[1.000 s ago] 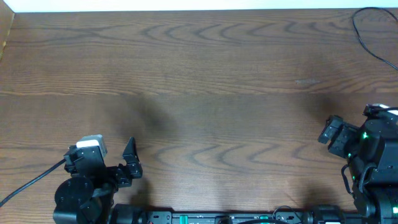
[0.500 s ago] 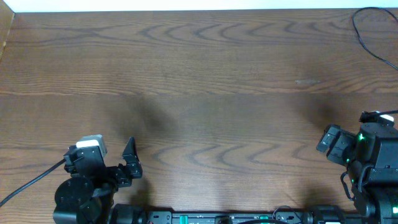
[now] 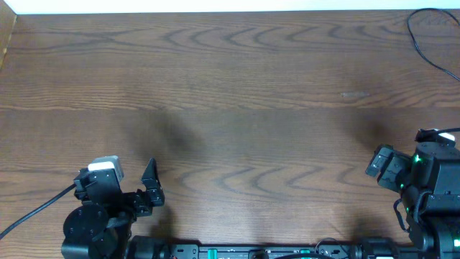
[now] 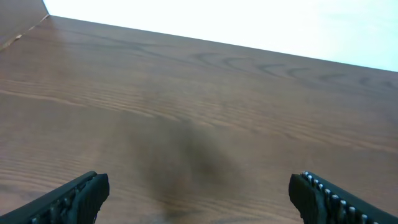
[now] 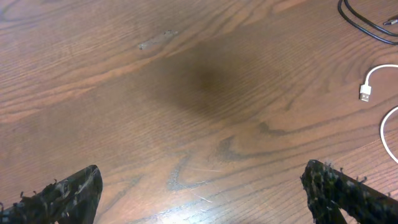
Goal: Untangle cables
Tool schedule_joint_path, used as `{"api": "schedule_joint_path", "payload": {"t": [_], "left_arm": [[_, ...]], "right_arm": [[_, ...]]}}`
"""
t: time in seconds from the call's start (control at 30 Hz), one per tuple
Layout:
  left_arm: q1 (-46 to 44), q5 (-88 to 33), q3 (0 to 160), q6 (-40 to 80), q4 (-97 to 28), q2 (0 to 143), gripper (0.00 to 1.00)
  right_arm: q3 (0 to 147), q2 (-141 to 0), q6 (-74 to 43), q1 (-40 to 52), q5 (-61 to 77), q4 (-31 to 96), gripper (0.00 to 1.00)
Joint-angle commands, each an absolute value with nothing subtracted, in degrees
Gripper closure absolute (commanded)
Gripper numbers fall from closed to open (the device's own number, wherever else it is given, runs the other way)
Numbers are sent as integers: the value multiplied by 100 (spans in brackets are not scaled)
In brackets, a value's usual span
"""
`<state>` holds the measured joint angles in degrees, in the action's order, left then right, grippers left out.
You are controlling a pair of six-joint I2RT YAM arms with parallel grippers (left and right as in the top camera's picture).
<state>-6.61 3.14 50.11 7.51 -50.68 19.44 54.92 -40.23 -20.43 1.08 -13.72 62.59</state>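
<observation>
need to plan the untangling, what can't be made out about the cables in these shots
- white cable: right wrist view, only the plug end and a curved stretch show, the rest cut off by the right edge.
- black cable: overhead, leaves the frame at the right edge, its far end unseen.
- Whether the two cross or knot: outside every view.

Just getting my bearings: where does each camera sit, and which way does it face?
Overhead: above the table, looking straight down; left arm, right arm at near edge.
Left wrist: on the left gripper, facing forward across the table; fingertips show.
Right wrist: on the right gripper, tilted down; fingertips, white cable.
Shared: overhead and right wrist both show the black cable and pale scuff.
</observation>
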Motion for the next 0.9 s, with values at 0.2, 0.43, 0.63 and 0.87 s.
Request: {"api": "schedule_joint_path", "payload": {"t": [0.2, 0.43, 0.63, 0.87], "left_arm": [[-683, 366, 4982, 781, -5057, 1909, 2], [-683, 368, 4982, 779, -5100, 1890, 2], [-646, 366, 4982, 781, -5568, 1575, 2], [-644, 370, 4980, 760, -5699, 812, 2]], "right_arm": [[5452, -4001, -2119, 121, -1378, 6278, 1], [5452, -4001, -2119, 121, -1378, 6278, 1], [5452, -4001, -2119, 121, -1378, 6281, 1], [5452, -4001, -2119, 121, -1378, 6278, 1]]}}
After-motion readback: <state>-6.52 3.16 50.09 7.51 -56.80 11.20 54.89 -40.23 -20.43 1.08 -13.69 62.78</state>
